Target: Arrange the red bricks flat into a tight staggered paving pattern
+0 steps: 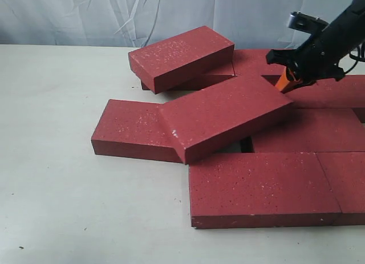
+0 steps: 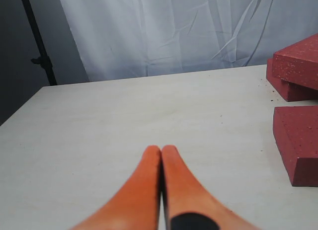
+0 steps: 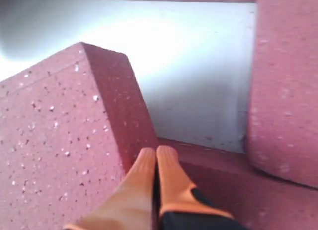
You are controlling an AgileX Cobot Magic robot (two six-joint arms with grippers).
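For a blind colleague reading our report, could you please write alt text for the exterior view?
Red bricks lie on a pale table, most flat and close together at the right, while two rest tilted on top of others. The orange-tipped right gripper reaches down at the far corner of the middle tilted brick.

Corner brick (image 1: 349, 184) cut off by the exterior view's right edge, right gripper (image 3: 156, 151) tips hidden there behind the tilted brick (image 1: 225, 118), side brick (image 3: 285, 86) blurred in the right wrist view.
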